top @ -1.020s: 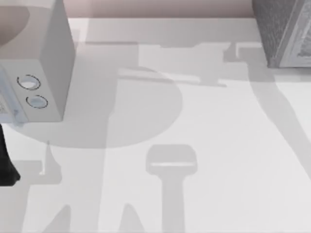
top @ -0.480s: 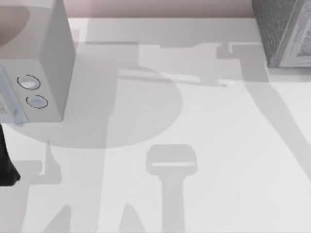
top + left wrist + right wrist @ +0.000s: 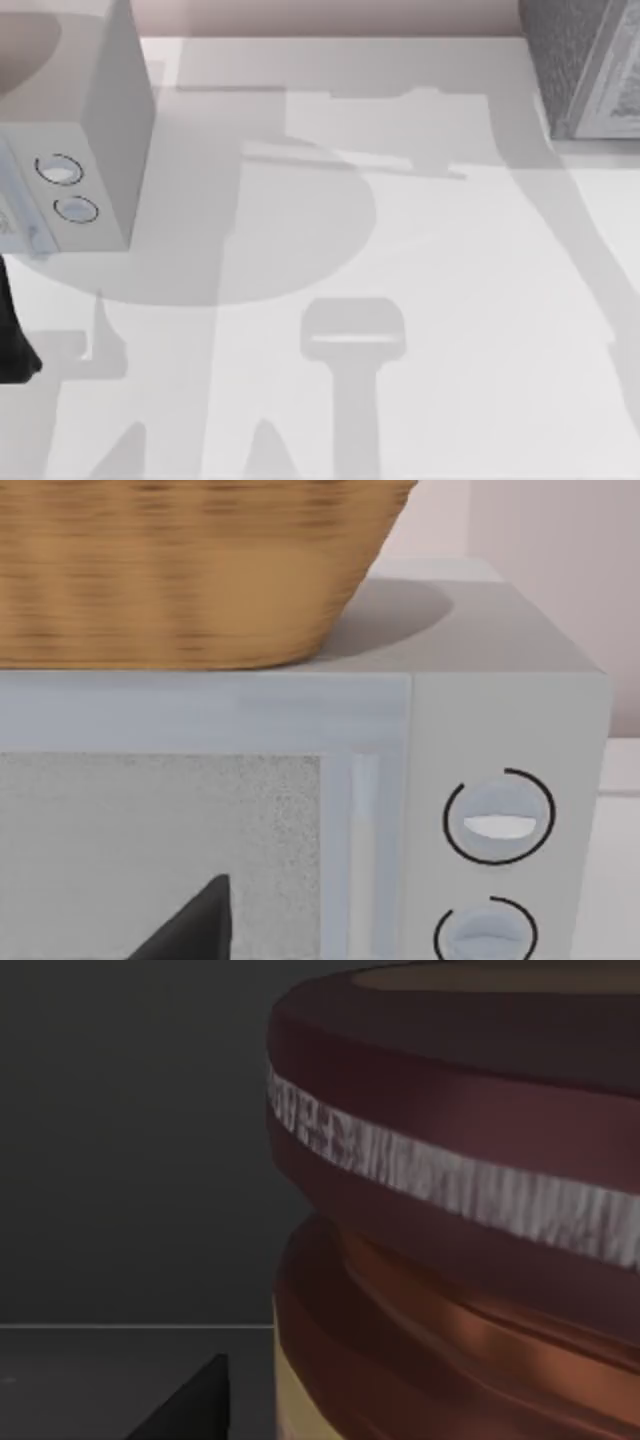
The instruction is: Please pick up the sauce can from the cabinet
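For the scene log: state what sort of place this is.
Probably a rendered kitchen worktop: a white table carries a pale microwave-like box with two dials, a wicker basket on top of it, a grey speckled cabinet, and a sauce can.

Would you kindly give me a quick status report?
Right gripper close beside the sauce can, dark interior around. Left gripper facing the pale box under a basket.

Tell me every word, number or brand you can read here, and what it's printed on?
None can be read.
Sauce can: a pale band around it carries marks too blurred to read.
Cabinet: faint marks on its front, unreadable.
Pale box: two round dials, no lettering.
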Action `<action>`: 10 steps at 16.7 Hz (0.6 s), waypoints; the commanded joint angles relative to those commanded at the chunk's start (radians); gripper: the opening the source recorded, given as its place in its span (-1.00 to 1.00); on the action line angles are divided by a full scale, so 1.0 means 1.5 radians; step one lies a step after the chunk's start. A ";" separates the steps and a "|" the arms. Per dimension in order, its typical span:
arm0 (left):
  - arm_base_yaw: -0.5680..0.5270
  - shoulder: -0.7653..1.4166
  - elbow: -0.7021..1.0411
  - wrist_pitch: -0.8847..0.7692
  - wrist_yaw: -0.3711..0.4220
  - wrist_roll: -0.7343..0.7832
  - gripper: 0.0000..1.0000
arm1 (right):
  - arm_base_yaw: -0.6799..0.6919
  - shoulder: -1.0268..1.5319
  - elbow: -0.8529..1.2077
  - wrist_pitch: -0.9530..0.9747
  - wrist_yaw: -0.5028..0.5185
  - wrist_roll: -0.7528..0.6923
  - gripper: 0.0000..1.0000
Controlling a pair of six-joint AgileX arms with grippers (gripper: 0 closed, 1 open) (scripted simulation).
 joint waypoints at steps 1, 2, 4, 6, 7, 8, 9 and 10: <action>0.000 0.000 0.000 0.000 0.000 0.000 1.00 | 0.000 0.000 0.000 0.000 0.000 0.000 1.00; 0.000 0.000 0.000 0.000 0.000 0.000 1.00 | 0.000 0.000 0.000 0.000 0.000 0.000 0.85; 0.000 0.000 0.000 0.000 0.000 0.000 1.00 | 0.000 0.000 0.000 0.000 0.000 0.000 0.55; 0.000 0.000 0.000 0.000 0.000 0.000 1.00 | 0.000 0.000 0.000 0.000 0.000 0.000 0.25; 0.000 0.000 0.000 0.000 0.000 0.000 1.00 | 0.000 0.000 0.000 0.000 0.000 0.000 0.10; 0.000 0.000 0.000 0.000 0.000 0.000 1.00 | 0.000 0.000 0.000 0.000 0.000 0.000 -0.06; 0.000 0.000 0.000 0.000 0.000 0.000 1.00 | 0.000 0.000 0.000 0.000 0.000 0.000 -0.21; 0.000 0.000 0.000 0.000 0.000 0.000 1.00 | 0.000 0.000 0.000 0.000 0.000 0.000 -0.36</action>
